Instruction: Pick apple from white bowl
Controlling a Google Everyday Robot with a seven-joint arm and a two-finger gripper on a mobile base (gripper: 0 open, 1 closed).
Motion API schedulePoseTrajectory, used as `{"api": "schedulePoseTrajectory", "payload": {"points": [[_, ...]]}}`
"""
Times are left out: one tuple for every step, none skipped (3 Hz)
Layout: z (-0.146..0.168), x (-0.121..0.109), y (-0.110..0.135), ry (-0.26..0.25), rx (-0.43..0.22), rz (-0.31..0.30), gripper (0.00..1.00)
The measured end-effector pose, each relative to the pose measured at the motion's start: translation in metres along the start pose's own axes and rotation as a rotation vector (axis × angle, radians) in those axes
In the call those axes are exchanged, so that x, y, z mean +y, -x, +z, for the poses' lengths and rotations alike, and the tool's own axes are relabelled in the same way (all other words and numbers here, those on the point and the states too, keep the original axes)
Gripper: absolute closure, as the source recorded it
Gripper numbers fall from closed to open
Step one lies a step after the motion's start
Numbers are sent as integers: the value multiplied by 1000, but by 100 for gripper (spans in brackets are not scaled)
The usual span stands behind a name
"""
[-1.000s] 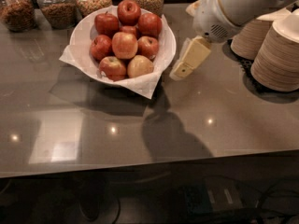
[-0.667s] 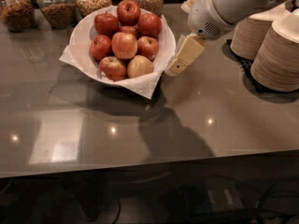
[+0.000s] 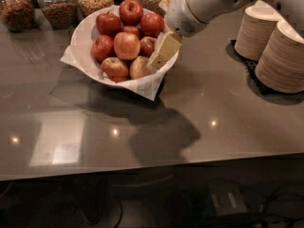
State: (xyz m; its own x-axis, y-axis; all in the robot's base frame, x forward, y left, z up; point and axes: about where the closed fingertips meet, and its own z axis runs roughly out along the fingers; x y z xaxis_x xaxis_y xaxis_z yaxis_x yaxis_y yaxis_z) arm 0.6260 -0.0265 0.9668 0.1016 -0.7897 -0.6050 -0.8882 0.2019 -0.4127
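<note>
Gripper (image 3: 160, 56) hangs at the right rim of the white bowl (image 3: 80, 37), upper centre of the frame, its cream tip just over the nearest apples (image 3: 127, 44). It is spread wide open. About 8 apples sit heaped on the paper napkin (image 3: 148, 87). None looks lifted, so I judge the approach nearly done, with gripping and raising left. 4 jars (image 3: 57, 6) line the top edge and 2 stacks of paper bowls (image 3: 259, 32) stand at right.
</note>
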Motion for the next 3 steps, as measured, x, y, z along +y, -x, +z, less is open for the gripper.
{"api": "schedulePoseTrajectory", "payload": {"points": [[23,-4,10,27,-36,-19,0],[23,-4,10,27,-36,-19,0],[25,-1,8,8,-41,-29,19]]}}
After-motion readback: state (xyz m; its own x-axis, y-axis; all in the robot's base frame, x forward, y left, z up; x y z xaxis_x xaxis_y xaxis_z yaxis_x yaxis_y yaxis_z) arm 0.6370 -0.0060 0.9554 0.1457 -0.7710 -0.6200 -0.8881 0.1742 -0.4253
